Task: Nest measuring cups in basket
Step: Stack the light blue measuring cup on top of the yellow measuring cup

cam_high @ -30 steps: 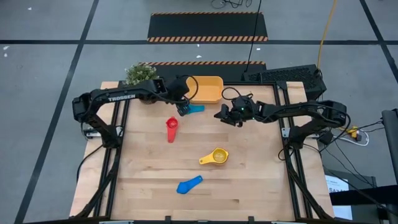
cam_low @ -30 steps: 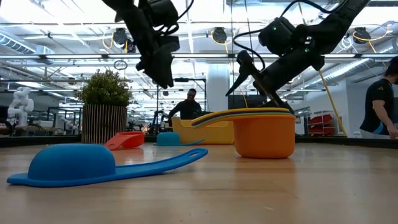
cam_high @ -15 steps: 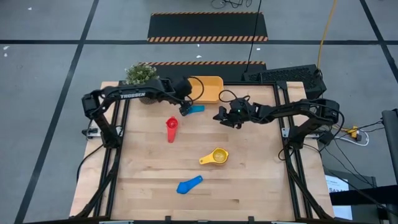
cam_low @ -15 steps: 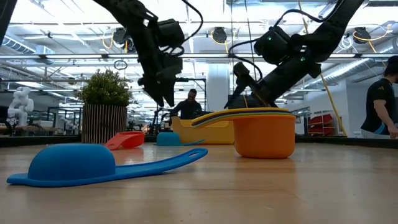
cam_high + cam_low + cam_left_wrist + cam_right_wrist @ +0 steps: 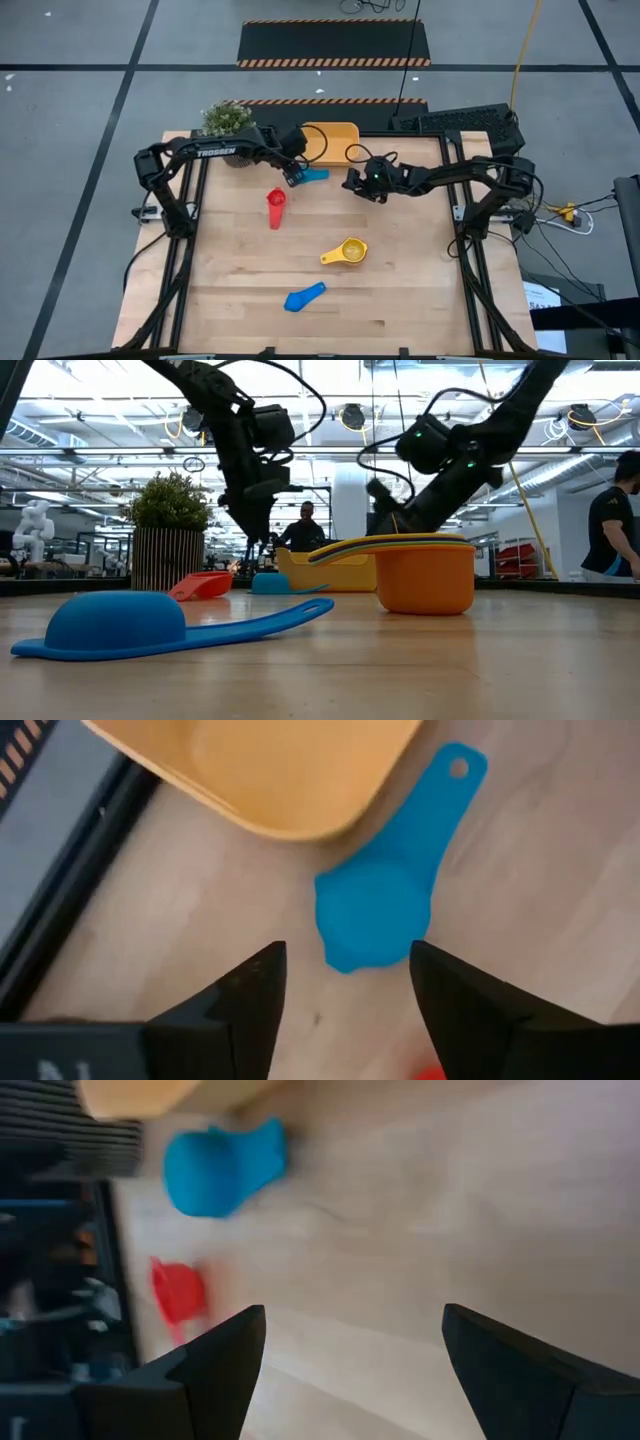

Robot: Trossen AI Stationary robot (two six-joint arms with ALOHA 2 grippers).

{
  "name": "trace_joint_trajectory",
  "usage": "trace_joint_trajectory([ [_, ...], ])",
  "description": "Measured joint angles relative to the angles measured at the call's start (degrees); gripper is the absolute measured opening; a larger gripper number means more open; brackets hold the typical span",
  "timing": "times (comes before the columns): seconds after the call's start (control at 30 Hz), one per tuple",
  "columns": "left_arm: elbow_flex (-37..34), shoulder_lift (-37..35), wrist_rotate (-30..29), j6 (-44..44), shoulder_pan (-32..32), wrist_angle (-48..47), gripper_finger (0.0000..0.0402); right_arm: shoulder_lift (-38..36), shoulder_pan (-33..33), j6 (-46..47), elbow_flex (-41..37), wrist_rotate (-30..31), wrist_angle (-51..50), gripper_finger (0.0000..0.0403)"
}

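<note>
The orange-yellow basket (image 5: 333, 142) stands at the far edge. A light blue cup (image 5: 314, 175) lies upside down on the table just in front of it, handle pointing right. My left gripper (image 5: 293, 172) hangs open just above that cup's (image 5: 375, 910) bowl end, one finger on each side, touching nothing. My right gripper (image 5: 352, 183) is open and hovers to the right of the cup (image 5: 220, 1165). A red cup (image 5: 276, 208) lies with its opening up. A yellow-and-orange nested stack (image 5: 345, 251) stands upright. A darker blue cup (image 5: 305, 296) lies upside down near the front.
A potted plant (image 5: 226, 118) stands at the far left corner, beside the left arm. In the low view the basket (image 5: 330, 572) sits behind the nested stack (image 5: 425, 575). People show in the room beyond. Bare wood spans the table's left and right sides.
My left gripper has come down toward the light blue cup, staying open. My right gripper has drifted a little toward the table's left and lower, toward the same cup. No cup has moved.
</note>
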Motion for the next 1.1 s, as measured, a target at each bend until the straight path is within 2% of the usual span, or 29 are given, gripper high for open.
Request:
trace_joint_trajectory([
  [0.2,-0.61,-0.21,-0.15,-0.66,-0.28,-6.82,0.0188,6.72,0.54,1.59,5.13,-0.37,4.6,0.0297],
  [0.4,-0.61,-0.21,-2.12,-0.95,-0.04,-10.06,0.0169,12.67,0.15,-3.2,14.78,-0.57,3.37,0.0297],
  [0.53,-2.46,-0.16,-2.12,2.1,0.32,-4.8,0.0157,14.37,-1.27,-5.72,18.06,-0.46,0.49,0.0297],
  [0.7,-7.68,-0.04,-2.16,3.56,1.44,3.49,0.0145,16.19,-3.5,-5.81,17.8,-0.38,-0.24,0.0297],
  [1.1,-15.41,-0.04,-1.94,9.75,1.81,13.97,0.0127,17.21,-4.25,-7.32,17.76,2.42,0.27,0.0297],
])
